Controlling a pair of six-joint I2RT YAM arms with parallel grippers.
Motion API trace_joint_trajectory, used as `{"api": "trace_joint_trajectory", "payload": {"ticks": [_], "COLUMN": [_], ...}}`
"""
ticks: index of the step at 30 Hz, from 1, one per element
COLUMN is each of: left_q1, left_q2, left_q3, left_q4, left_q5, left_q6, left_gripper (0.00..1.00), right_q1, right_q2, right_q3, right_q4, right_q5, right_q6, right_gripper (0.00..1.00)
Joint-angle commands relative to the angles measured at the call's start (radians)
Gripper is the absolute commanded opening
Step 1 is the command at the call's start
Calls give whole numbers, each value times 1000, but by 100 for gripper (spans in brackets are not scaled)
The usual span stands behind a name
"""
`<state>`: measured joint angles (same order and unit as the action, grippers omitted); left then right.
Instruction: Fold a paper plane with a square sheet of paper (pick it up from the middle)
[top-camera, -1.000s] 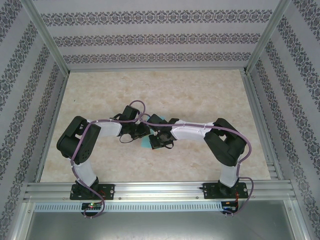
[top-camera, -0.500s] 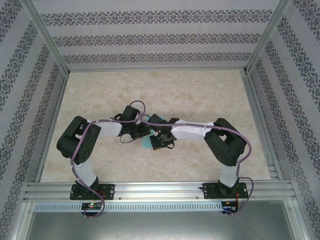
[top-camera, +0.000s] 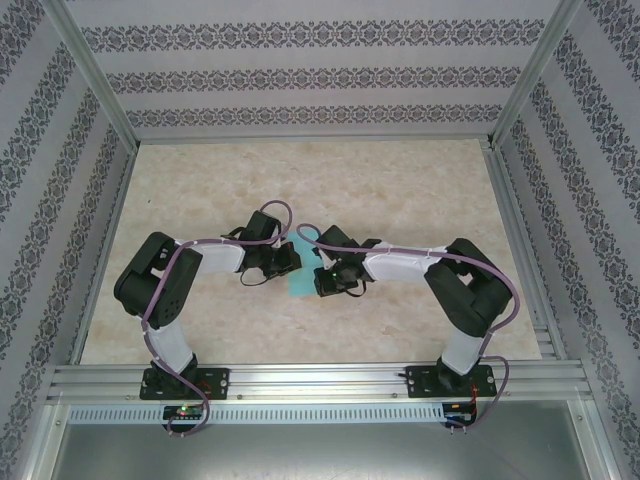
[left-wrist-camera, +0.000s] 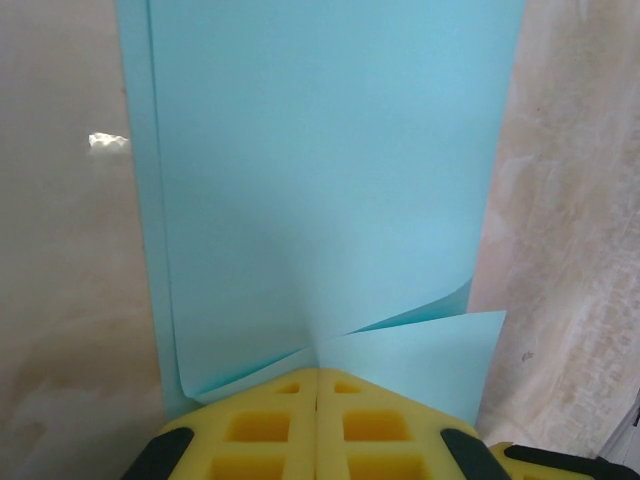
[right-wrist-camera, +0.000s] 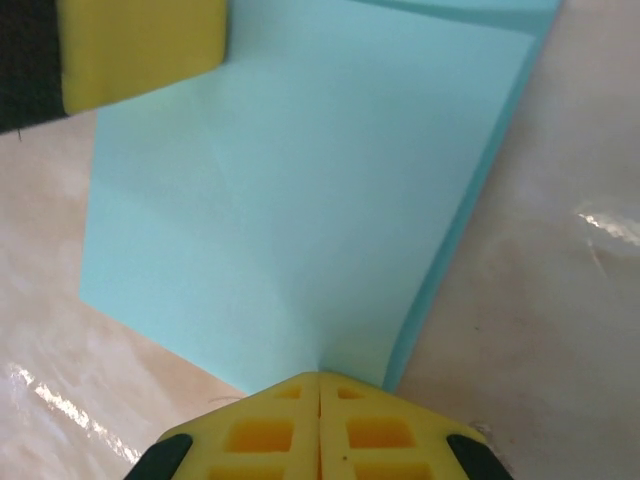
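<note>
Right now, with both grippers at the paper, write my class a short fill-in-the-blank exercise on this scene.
1. The left gripper is ___ on the paper.
2. The right gripper has fingers that are ___ in colour.
3. Seen from above, the paper lies ___ the two grippers.
Missing words: shut; yellow; between.
</note>
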<state>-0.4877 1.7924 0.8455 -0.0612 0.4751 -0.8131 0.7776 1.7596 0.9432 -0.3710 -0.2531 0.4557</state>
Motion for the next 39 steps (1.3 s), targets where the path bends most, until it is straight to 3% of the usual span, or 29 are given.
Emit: {"api": "trace_joint_trajectory", "payload": {"ticks": [1, 8, 22, 29, 39], "left_q1": [-8, -9, -8, -9, -9], "left_q2": [69, 70, 84, 86, 89], "left_q3": [-23, -12, 5, 3, 8], "left_q4": [-114, -125, -136, -144, -154], "left_q5": [-136, -126, -114, -129, -144], "left_q6": [18, 31, 39, 40, 40], "left_gripper": [7, 7, 7, 7, 7], "right_q1": [-33, -64, -42, -51, -68], "right_q2": [-26, -125, 135, 152, 172], "right_q3": [-64, -17, 205, 219, 211], "right_q4": [-58, 22, -68, -133, -186], "right_q5": [-75, -184, -151, -111, -150], "right_q6": [-35, -31, -64, -111, -207], "right_gripper": [8, 9, 8, 8, 8]}}
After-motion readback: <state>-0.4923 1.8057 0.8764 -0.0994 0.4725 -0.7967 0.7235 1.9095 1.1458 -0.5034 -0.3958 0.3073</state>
